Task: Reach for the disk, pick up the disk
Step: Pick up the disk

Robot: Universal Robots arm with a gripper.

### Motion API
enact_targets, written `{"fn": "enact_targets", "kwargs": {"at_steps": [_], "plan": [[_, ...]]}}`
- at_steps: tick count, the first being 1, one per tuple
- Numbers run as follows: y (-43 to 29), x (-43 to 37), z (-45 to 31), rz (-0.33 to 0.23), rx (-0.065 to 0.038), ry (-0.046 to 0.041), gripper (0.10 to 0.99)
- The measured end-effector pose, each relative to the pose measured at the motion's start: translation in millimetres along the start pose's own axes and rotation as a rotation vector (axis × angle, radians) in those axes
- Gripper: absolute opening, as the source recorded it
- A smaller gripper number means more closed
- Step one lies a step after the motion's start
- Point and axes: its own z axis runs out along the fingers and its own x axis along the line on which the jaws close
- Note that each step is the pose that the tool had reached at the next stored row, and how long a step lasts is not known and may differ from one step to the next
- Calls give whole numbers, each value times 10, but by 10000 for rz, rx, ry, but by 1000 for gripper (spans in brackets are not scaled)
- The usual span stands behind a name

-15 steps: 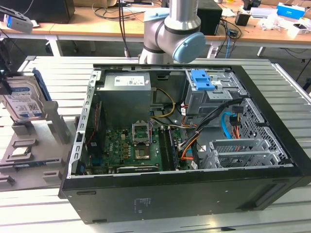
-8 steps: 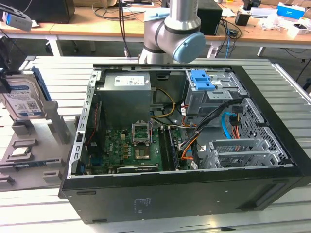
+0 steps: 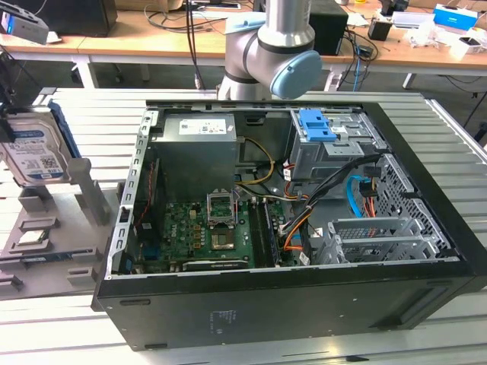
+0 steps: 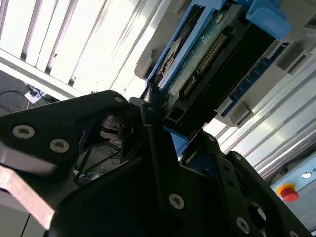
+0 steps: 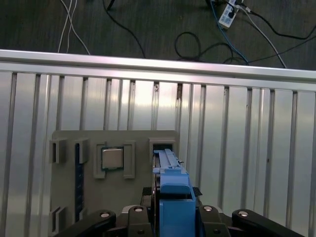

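The disk (image 3: 34, 148) stands upright on edge at the exterior view's far left, silver with a blue-and-white label and blue rails, over the grey holder (image 3: 57, 228). In the first wrist view I see it edge-on as a blue rail (image 5: 173, 190) running from a holder slot up between my fingers. My gripper (image 5: 173, 219) straddles it, one black finger (image 5: 140, 217) tight on each side. In the second wrist view the disk's connector edge (image 4: 207, 54) sits just past my gripper (image 4: 173, 133), and a finger (image 4: 150, 111) presses on its rim. The gripper looks shut on the disk.
A grey holder (image 5: 64, 138) carries a square chip (image 5: 112, 158) and slotted posts. An open black computer case (image 3: 266, 312) lies in the middle of the slatted metal table, with a blue clip (image 3: 316, 125) on its drive cage. Cables lie on the floor beyond the table edge (image 5: 158, 59).
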Motion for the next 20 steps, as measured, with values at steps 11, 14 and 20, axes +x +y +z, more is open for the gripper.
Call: {"fn": "enact_targets", "kwargs": {"at_steps": [11, 14, 20], "plan": [[5, 0, -244, 0, 1, -1, 369], [7, 0, -293, 0, 1, -1, 369], [9, 1, -408, 0, 0, 0, 369]]}}
